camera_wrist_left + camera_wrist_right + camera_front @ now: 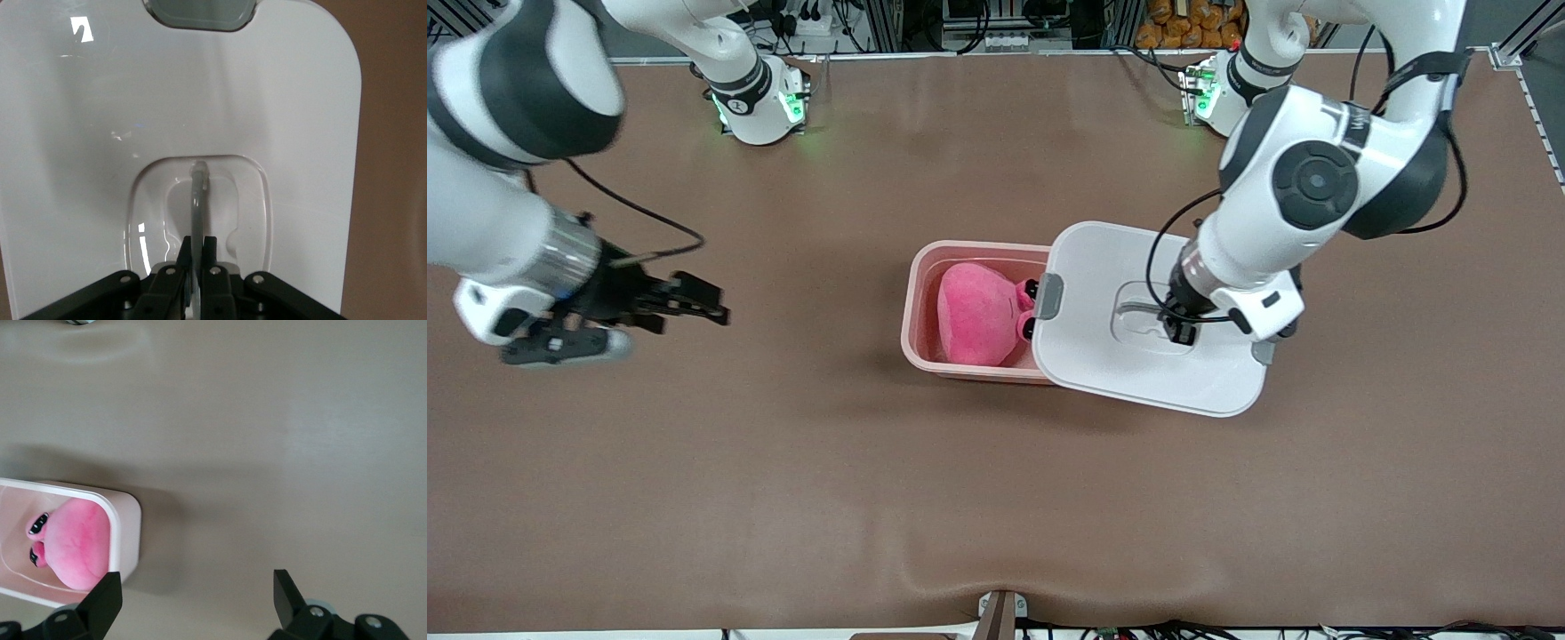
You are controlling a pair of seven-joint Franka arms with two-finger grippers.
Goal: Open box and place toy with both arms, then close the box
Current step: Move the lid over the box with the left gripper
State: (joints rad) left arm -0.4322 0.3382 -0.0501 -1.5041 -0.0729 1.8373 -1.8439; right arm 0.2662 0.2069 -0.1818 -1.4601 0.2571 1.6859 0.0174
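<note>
The box sits near the middle of the table, its pink tub open at the right arm's end, and the toy already lies inside it, filling most of the uncovered part with its dark eyes turned toward the lid. The lid hangs partly over the tub's 3 o'clock end in the front view, skewed and offset toward the left arm's end of the table, with a grey clip right at the toy's face. The left gripper is over the lid's centre with its fingers pinched tight on the clear handle in the recessed well, which is the sensible place to hold: the lid looks like thin, stiff, light plastic with a glossy top (slippery anywhere but that handle), so a single central pinch may let it swing or tilt as it travels. The toy reads as soft and squashy, so the lid could press it down a little without harm, though a bulge under the rim might keep the clips from seating. The right gripper is moving over bare table on the 9 o'clock side of the box, fingers spread wide with nothing between them.
</note>
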